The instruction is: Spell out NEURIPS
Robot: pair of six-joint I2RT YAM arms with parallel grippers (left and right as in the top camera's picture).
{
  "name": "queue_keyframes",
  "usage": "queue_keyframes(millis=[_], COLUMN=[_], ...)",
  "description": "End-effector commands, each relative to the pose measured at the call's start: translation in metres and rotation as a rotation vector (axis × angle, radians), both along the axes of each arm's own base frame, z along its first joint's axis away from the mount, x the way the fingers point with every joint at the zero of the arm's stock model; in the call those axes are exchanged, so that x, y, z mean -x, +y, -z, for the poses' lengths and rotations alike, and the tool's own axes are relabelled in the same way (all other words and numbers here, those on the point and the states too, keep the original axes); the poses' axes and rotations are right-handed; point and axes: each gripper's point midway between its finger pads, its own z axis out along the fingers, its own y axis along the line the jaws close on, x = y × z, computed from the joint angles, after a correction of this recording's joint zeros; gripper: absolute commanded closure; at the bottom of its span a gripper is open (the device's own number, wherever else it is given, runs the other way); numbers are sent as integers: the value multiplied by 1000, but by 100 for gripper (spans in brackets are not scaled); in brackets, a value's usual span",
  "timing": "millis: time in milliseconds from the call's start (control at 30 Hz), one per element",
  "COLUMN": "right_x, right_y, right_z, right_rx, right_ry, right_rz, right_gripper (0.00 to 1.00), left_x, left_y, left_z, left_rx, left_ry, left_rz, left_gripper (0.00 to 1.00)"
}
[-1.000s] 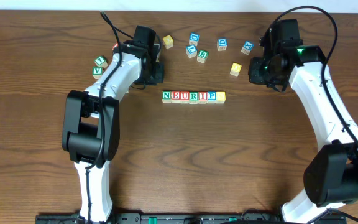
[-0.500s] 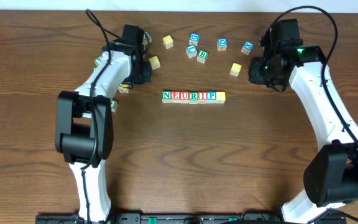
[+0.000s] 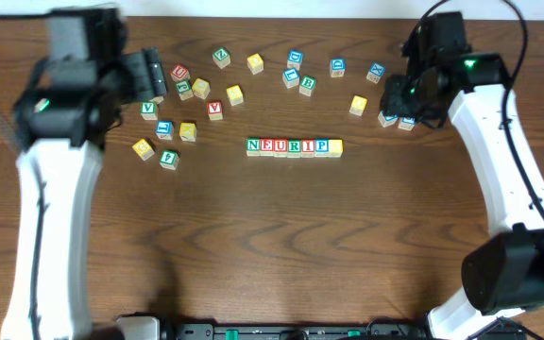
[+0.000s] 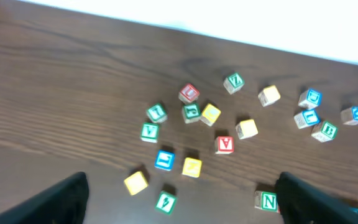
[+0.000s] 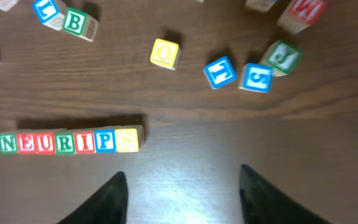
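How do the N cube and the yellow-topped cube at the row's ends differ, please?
The N cube has a green top with a white letter; the yellow-topped cube has a yellow top, its letter too faint to read. The N cube ends the row toward the left arm, the yellow-topped cube toward the right arm. Both are small cubes in one straight row.

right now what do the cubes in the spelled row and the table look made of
Row of cubes: probably wood, pale bare sides, matte green, red and blue tops with white letters; the end one is yellow. Table: wood or wood-look laminate, dark brown with streaky grain, a soft sheen where light reflects.
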Motion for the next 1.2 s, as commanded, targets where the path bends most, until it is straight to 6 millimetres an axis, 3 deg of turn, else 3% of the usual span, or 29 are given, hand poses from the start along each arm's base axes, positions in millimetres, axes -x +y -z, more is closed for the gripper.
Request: queue_keyframes(millis=[0,100,167,367,667,933,1167], right_x=[4,16,24,81,137,162,141], right_y=[-14,-15,-16,-21,-28,-40,-41], right_z=[-56,-88,-107,-165,-219,-231,-216], right_rx=[49,42,36,19,-5,28,45], right_ry=[-121,-186,-231,-355,-532,-578,-643], right_rz=[26,29,30,29,35,69,68], right_gripper=[38,21,1,1,1,1,1], left_x=[17,29,35,40,40,40,40], left_y=[8,8,8,7,7,7,7], left_z=[-18,-36,-44,-51,-47,-47,-47], left_rx=[-11,-12,-12,-12,-12,-12,-12], left_ry=[-34,-83,-106,-126,-113,-113,-113], left_rz=[-18,-19,-20,-20,-20,-20,-20], left_gripper=[2,2,2,2,2,2,2])
